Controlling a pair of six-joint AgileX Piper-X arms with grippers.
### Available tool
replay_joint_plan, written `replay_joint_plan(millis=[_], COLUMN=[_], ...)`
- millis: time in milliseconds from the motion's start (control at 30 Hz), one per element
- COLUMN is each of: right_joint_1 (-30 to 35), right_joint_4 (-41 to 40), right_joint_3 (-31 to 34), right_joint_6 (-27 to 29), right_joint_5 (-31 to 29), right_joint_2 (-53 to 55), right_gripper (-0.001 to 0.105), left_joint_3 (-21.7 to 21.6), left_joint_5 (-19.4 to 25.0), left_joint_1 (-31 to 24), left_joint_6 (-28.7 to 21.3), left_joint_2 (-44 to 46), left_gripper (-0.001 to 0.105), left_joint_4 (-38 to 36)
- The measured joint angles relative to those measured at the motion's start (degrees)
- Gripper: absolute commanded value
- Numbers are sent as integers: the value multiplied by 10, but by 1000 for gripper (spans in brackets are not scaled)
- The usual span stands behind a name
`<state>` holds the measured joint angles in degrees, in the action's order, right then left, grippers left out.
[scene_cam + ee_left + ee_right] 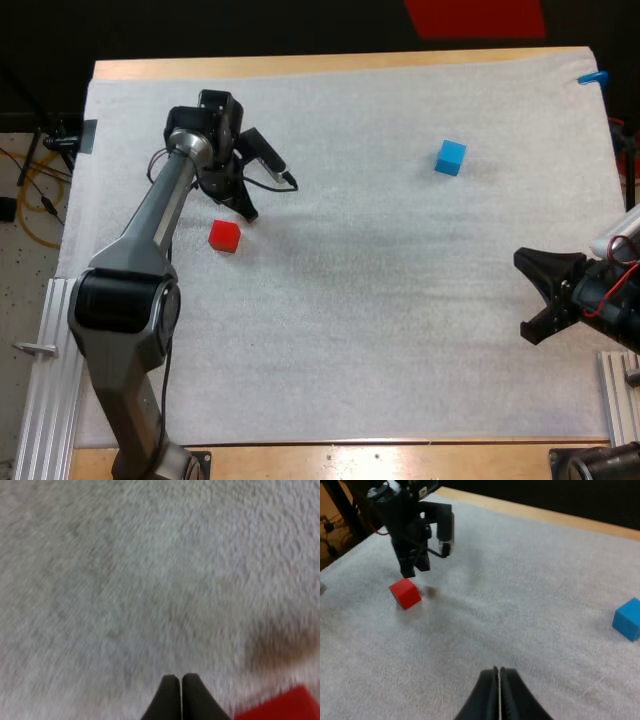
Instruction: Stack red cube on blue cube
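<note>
L gripper (180, 679) noted w/ fingers pressed together, empty, tip just beside red cube (224, 236) on mat (350, 350). R gripper (498, 672) likewise pressed together, empty. Seen well apart, toward far side: blue cube (450, 157).

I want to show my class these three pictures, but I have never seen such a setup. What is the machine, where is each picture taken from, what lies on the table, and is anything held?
These are two robot arms at a wooden table covered by a white mat. Each arm ends in a gripper of two black fingers. One picture looks down from behind the arms; the other two come from a camera on each wrist. A red cube and a blue cube lie on the mat, well apart. The left gripper is just beside the red cube, shut and holding nothing. The right gripper is shut and empty too.
</note>
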<state>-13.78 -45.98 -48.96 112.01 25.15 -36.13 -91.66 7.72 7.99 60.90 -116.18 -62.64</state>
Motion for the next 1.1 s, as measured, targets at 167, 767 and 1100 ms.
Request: replay_joint_plan(millis=[167, 767, 1100], right_joint_1=[0, 0, 0], right_joint_4=[16, 36, 51], right_joint_3=[0, 0, 0], right_joint_6=[-2, -4, -4], right_joint_5=[0, 13, 13], right_joint_2=[0, 5, 5], right_gripper=[0, 0, 0], left_joint_3=[34, 77, 116], left_joint_5=[78, 32, -4], left_joint_1=[0, -7, 35], left_joint_6=[31, 184, 197], left_joint_2=[13, 13, 29], left_gripper=[0, 0, 0], left_joint_4=[14, -7, -29])
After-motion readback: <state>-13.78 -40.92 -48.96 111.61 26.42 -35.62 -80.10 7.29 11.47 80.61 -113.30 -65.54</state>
